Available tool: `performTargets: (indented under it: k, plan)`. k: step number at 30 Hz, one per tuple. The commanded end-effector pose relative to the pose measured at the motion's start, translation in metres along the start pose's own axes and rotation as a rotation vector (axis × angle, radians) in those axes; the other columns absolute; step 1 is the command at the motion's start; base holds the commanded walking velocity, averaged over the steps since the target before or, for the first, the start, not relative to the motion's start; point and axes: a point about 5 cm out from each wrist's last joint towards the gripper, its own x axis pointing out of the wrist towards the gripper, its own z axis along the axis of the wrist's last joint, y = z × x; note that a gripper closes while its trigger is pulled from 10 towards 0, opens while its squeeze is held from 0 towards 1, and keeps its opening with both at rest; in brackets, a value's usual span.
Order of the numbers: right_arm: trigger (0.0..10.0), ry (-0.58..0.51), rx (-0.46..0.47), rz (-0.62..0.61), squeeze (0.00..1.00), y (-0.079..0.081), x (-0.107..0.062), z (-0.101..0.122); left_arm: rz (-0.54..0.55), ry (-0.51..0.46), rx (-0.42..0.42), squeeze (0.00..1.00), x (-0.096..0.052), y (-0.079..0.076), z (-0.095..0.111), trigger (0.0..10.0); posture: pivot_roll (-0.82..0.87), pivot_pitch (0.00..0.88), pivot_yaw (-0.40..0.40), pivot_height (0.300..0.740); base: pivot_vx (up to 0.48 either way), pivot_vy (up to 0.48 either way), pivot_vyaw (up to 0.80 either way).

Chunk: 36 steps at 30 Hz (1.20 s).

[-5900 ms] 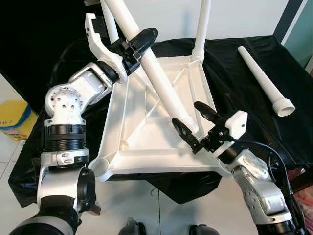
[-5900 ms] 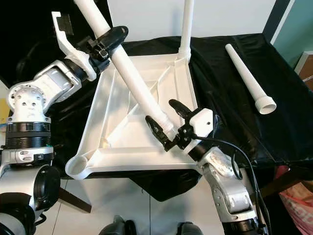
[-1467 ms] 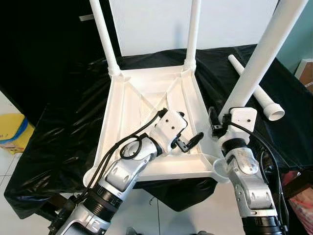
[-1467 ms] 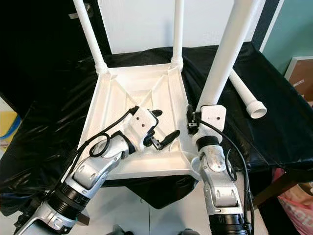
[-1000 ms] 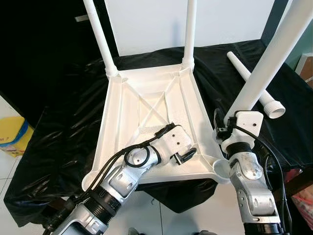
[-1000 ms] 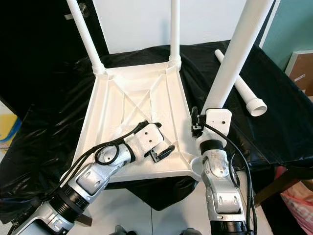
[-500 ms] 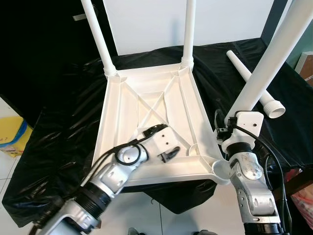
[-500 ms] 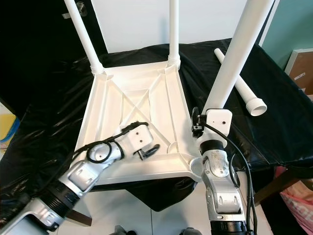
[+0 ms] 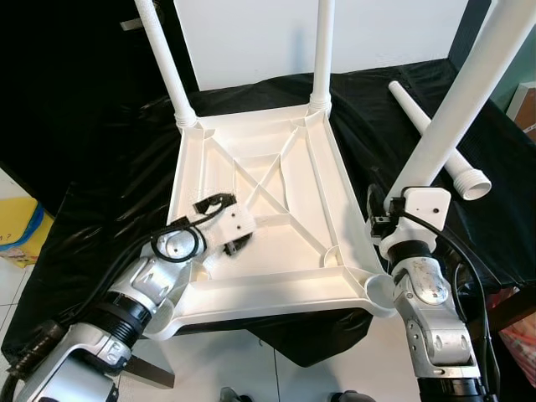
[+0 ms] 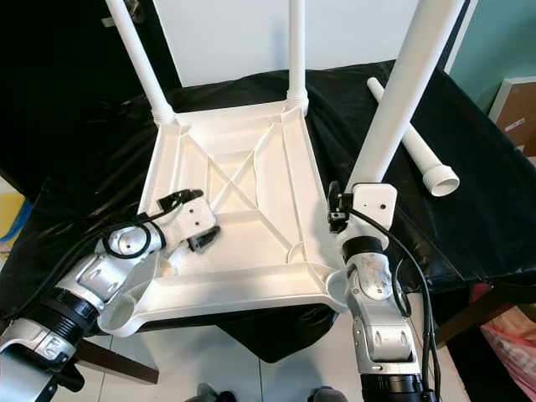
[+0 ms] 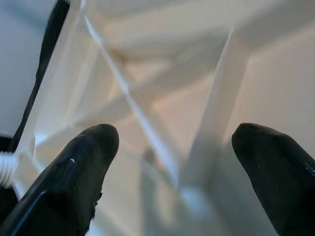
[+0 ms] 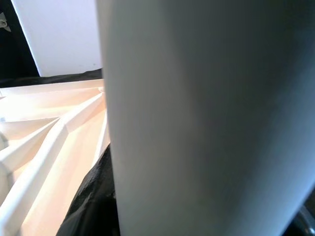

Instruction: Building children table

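White plastic tabletop (image 9: 251,176), upside down on black sheet (image 9: 109,209); two legs fitted. Right gripper (image 9: 385,219) clenched around third white tubular leg (image 9: 452,100), tilted above near-right socket (image 9: 378,289). Left gripper (image 9: 234,244) released, moving just over tray. Risk: misaligned leg jams or tabletop slides.

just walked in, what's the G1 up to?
It is assembling a children's table. The white tabletop lies upside down on a black-draped surface, two legs standing in its far corners. The right end effector holds a third leg upright by the near right corner socket. The left end effector, open, is moving just over the tabletop's ribbing. A fourth leg lies loose on the cloth.
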Motion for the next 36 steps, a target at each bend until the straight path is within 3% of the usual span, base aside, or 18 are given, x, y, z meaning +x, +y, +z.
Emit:
performTargets:
  k: [1,4,6,9,11,12,14,17,21,28,31,32,36]
  plan:
    - [10.0,0.004,0.0,0.002,0.0,0.002,-0.001,0.0,0.019,0.003,-0.014,0.0,-0.002,0.003,0.0,10.0,-0.16,0.13,0.09,0.74,0.0,0.0,0.0]
    - [10.0,0.005,0.0,-0.001,0.0,0.002,-0.002,0.0,0.026,-0.049,-0.059,0.0,0.001,0.001,0.012,10.0,-0.16,0.13,0.09,0.74,0.0,0.0,0.0]
    - [10.0,0.005,0.001,-0.004,0.0,0.002,-0.003,0.0,0.02,-0.133,-0.141,0.0,0.005,-0.005,0.032,10.0,-0.16,0.13,0.089,0.74,0.0,0.0,0.0]
    - [10.0,0.005,0.001,-0.003,0.0,0.002,-0.003,0.0,0.007,-0.16,-0.171,0.0,0.006,-0.01,0.038,10.0,-0.16,0.13,0.088,0.74,0.0,0.0,0.0]
    - [10.0,0.006,0.001,-0.001,0.0,0.002,-0.002,0.0,-0.037,-0.231,-0.285,0.0,0.008,-0.025,0.053,10.0,-0.15,0.128,0.084,0.74,0.0,0.0,0.0]
    - [10.0,0.006,0.001,-0.001,0.0,0.002,-0.002,0.0,-0.037,-0.231,-0.285,0.0,0.008,-0.025,0.053,10.0,-0.15,0.128,0.084,0.74,0.0,0.0,0.0]
    - [10.0,0.008,0.002,0.002,0.0,0.002,-0.002,-0.001,-0.089,-0.256,-0.325,0.0,0.009,-0.039,0.06,10.0,-0.15,0.126,0.078,0.74,0.0,0.0,0.0]
    - [10.0,0.008,0.005,0.016,0.0,0.004,0.0,-0.001,-0.18,-0.203,-0.229,0.0,0.01,-0.066,0.054,10.0,-0.14,0.124,0.073,0.74,0.0,0.0,0.0]
    - [10.0,0.008,0.006,0.019,0.0,0.005,0.001,-0.001,-0.218,-0.153,-0.201,0.0,0.009,-0.075,0.046,10.0,-0.14,0.125,0.071,0.74,0.0,0.0,0.0]
    - [10.0,0.011,0.008,0.027,0.0,0.006,0.001,-0.001,-0.222,-0.092,-0.202,0.0,0.004,-0.072,0.033,10.0,-0.13,0.128,0.07,0.74,0.0,0.0,0.0]
    - [10.0,0.012,0.009,0.028,0.0,0.007,0.0,-0.001,-0.223,-0.051,-0.141,0.0,0.001,-0.071,0.026,10.0,-0.13,0.131,0.071,0.74,0.0,0.0,0.0]
    - [10.0,0.017,0.01,0.03,0.0,0.007,-0.001,-0.002,-0.243,-0.006,-0.112,0.0,-0.006,-0.072,0.013,10.0,-0.13,0.137,0.071,0.74,0.0,0.0,0.0]
    - [10.0,0.022,0.01,0.033,0.0,0.007,-0.002,-0.003,-0.244,0.025,-0.097,0.0,-0.011,-0.07,0.003,10.0,-0.13,0.14,0.07,0.74,0.0,0.0,0.0]
